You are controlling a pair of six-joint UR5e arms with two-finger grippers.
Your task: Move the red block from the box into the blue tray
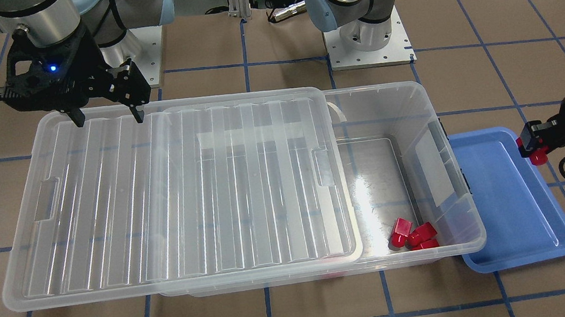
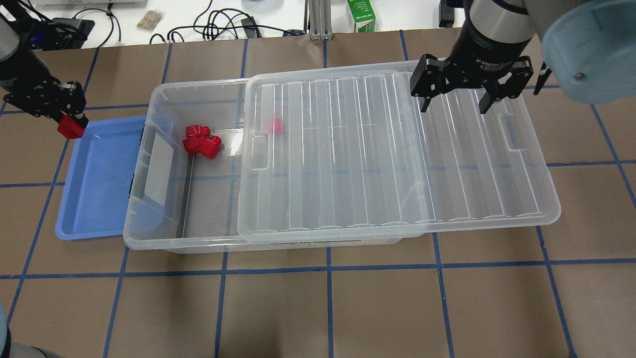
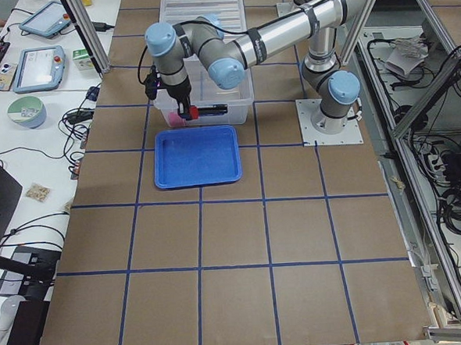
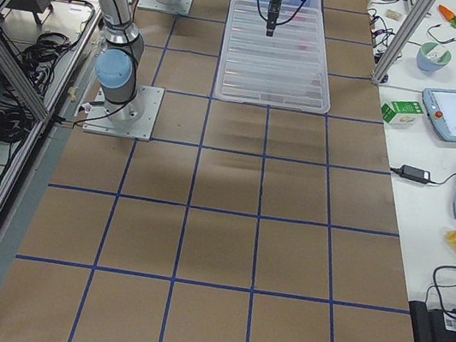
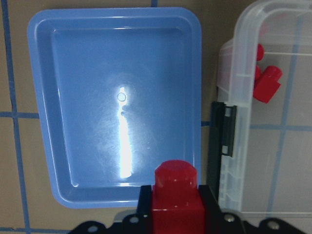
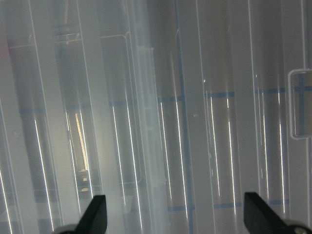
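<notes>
While the left gripper [image 5: 175, 210] fills the bottom edge of its own wrist view, its jaws are clamped on either side of a red block [image 5: 175, 192], whose round stub points away from the wrist. That block hangs in the air close to the outer rim of the blue tray [image 2: 99, 174], not resting in it. The tray lies flat on the brown, blue-taped table [image 2: 318, 308], and its floor shows only a streak of reflected light.

Just beside the tray's long side stands the box [image 2: 144, 209], with a dark latch on the end wall facing the tray. Inside the box's open end, a small cluster of loose red blocks [image 2: 201, 141] lies against the wall farther from the robot. One more red block [image 2: 277, 125] shows blurred through the ribbed clear lid [image 2: 397, 149]. The lid sits shifted toward the robot's right, covering most of the box and overhanging its far end.

Farthest along, the right gripper [image 2: 453, 107] hovers above the overhanging part of the lid. Its jaws are spread wide apart, with nothing between them.
</notes>
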